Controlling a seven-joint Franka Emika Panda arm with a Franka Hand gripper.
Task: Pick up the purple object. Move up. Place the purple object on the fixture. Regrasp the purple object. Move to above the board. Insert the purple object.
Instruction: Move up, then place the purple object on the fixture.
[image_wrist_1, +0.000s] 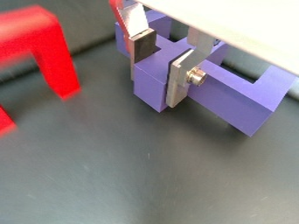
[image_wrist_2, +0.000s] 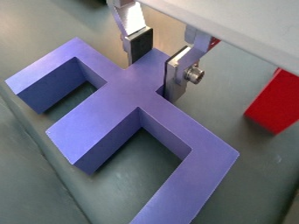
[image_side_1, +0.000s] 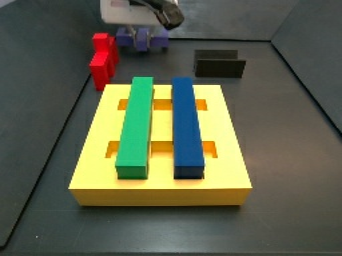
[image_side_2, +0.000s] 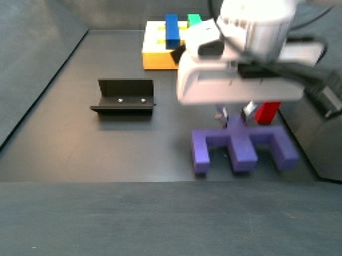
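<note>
End effector low over matte purple blocky notched piece, silver plate fingers straddling raised centre knob, narrowly spread; glossy red block nearby on dark bench.

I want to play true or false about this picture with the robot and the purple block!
1. The end effector is down at the purple object. True.
2. The purple object sits on the fixture. False: it is held in the gripper, apart from the fixture.
3. The board carries a green bar and a blue bar. True.
4. A red piece rests on the board. False: it stands on the floor beside the purple object.
</note>
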